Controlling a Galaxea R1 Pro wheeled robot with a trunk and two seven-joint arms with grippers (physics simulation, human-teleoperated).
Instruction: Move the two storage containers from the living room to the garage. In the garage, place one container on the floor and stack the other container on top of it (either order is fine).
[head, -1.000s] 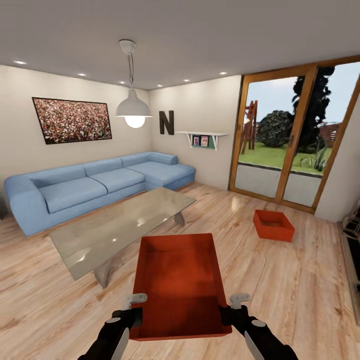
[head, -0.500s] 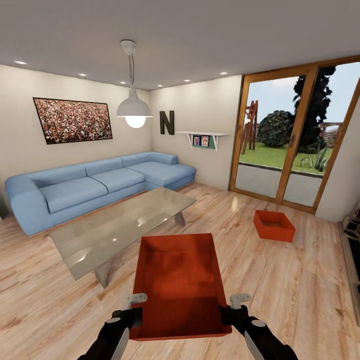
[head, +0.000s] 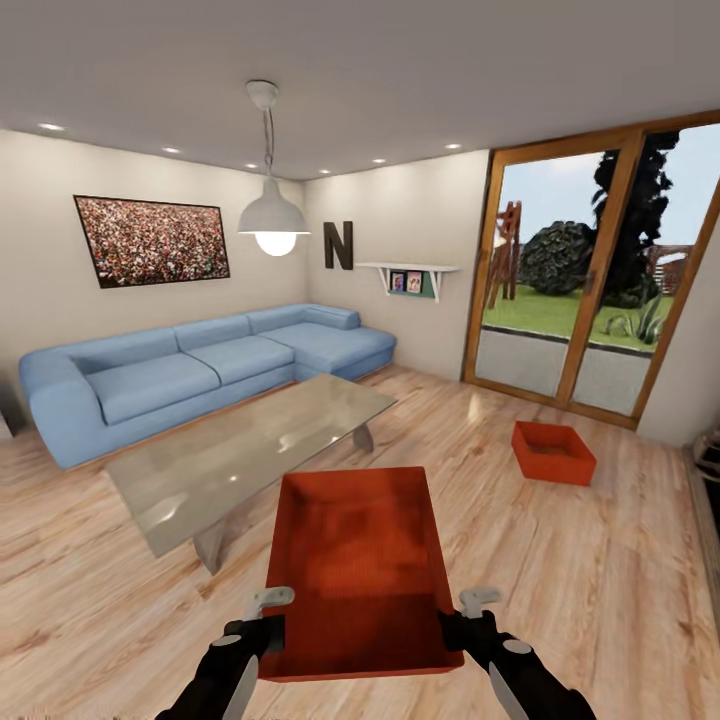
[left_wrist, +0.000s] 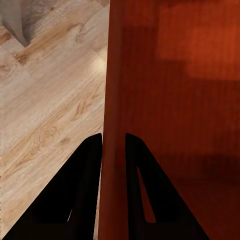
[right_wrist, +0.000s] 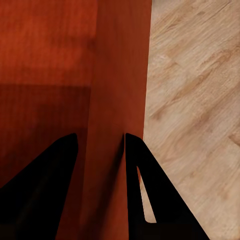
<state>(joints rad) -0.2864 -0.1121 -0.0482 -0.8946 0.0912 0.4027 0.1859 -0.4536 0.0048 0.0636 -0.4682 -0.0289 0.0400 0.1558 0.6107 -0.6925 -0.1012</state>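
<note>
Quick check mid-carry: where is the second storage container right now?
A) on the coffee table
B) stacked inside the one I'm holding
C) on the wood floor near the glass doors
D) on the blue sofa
C: the second storage container sits on the wood floor in front of the glass doors, apart from the held container.

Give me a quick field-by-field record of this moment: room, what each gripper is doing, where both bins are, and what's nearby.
room: living room, light wood plank floor
held container: carried in front of the robot, gripped on both side walls
left gripper: shut on the held container's left wall, one finger either side
right gripper: shut on its right wall
other container: on the floor near the glass doors
nearby: grey coffee table, blue sofa
task stage: neither bin is in the garage yet
</note>
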